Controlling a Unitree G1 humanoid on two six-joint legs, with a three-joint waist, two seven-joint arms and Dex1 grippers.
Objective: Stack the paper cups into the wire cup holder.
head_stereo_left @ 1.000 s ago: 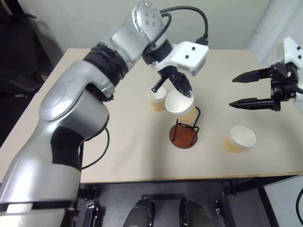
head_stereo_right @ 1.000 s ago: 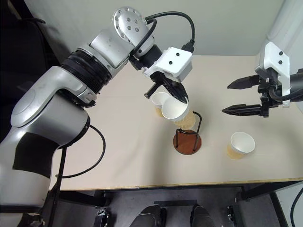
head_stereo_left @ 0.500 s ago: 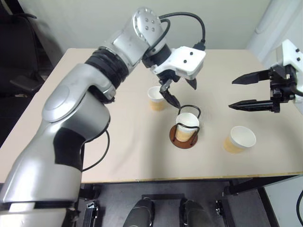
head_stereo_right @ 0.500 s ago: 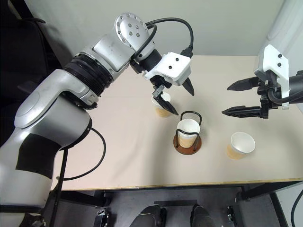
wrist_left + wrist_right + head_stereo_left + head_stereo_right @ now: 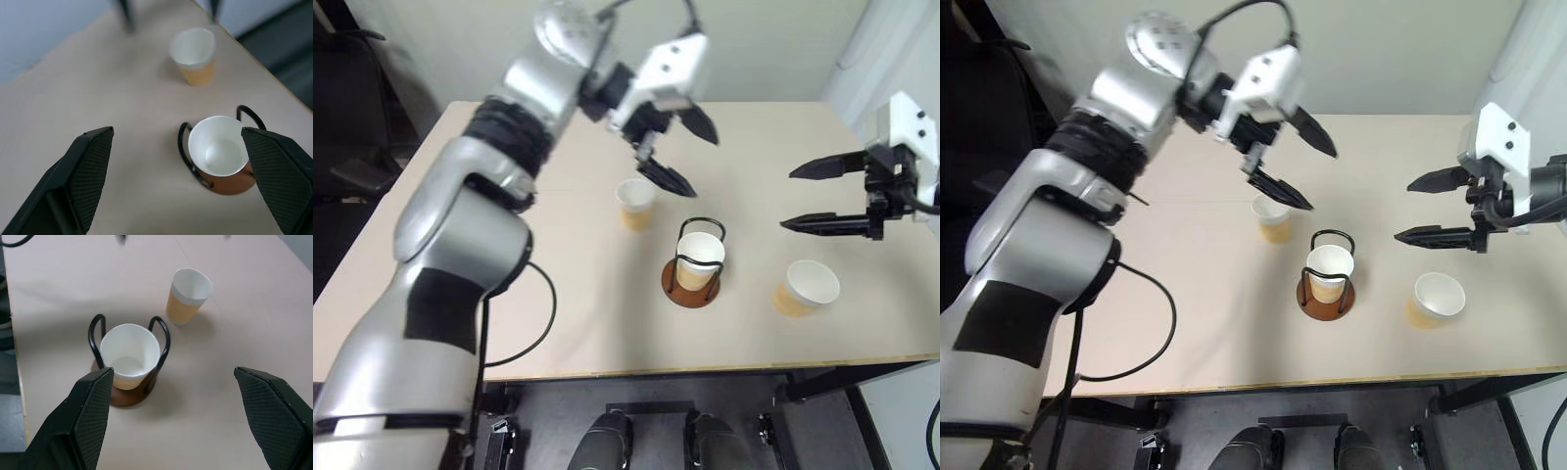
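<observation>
One paper cup (image 5: 700, 260) is standing upright, mouth up, inside the wire cup holder (image 5: 693, 285) near the table (image 5: 558, 323) centre; tan wall, white rim and interior. Two more cups, one (image 5: 635, 204) just behind-left and one (image 5: 806, 288) to the right, are standing upright alike. The left gripper (image 5: 683, 150) is hovering above, fingers spread, empty. The right gripper (image 5: 808, 196) is hanging spread, empty.

Left tool (image 5: 683, 152) released cup (image 5: 700, 257) into wire cup holder (image 5: 691, 283), opened, lifted clear
</observation>
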